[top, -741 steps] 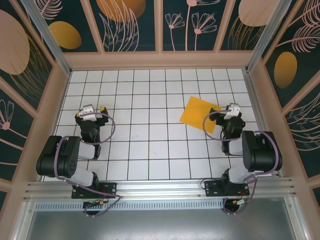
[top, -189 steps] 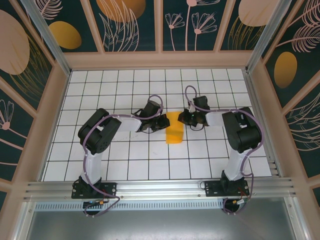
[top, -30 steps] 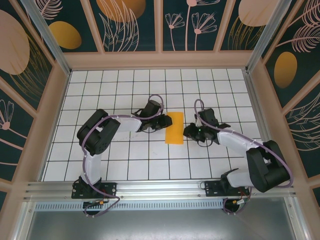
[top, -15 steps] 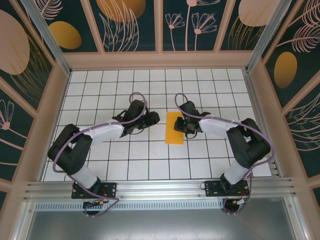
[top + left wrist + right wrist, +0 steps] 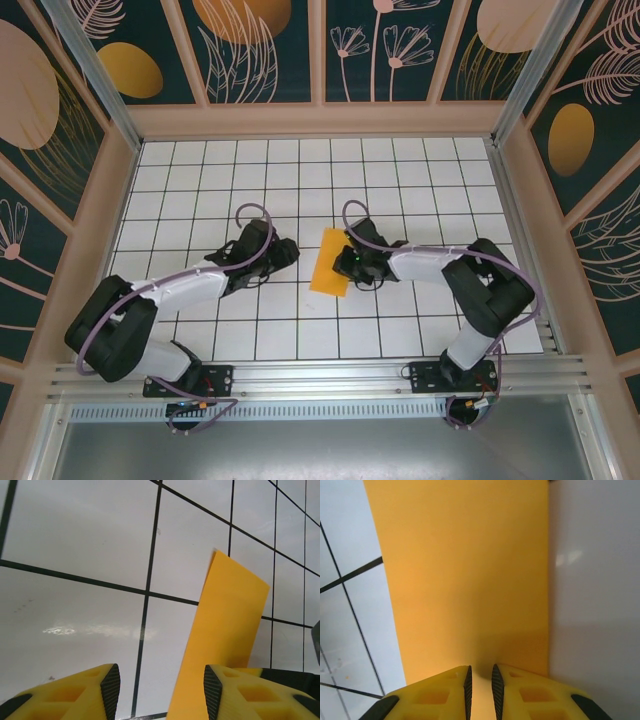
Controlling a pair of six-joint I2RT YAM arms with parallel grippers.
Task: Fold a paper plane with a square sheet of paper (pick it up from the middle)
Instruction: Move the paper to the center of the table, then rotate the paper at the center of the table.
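The square sheet of paper (image 5: 330, 262) lies folded into a narrow orange-yellow rectangle at the table's middle, tilted a little. My right gripper (image 5: 351, 263) is at its right edge. In the right wrist view the jaws (image 5: 480, 680) stand nearly together, with only a thin gap, and their tips rest on the paper (image 5: 465, 570). My left gripper (image 5: 287, 254) is just left of the sheet and apart from it. In the left wrist view it (image 5: 157, 692) is open, and the paper (image 5: 230, 630) runs up past its right finger (image 5: 212, 692).
The white gridded table (image 5: 220, 180) is boxed in by wooden walls with dark painted panels (image 5: 260, 50). Both arms stretch inward from their bases at the near edge (image 5: 300, 375). Bare grid tiles lie all round the paper.
Over the last second the right gripper came to the paper's right edge and slid it left, tilting it. The left gripper drew back to the left, off the paper.
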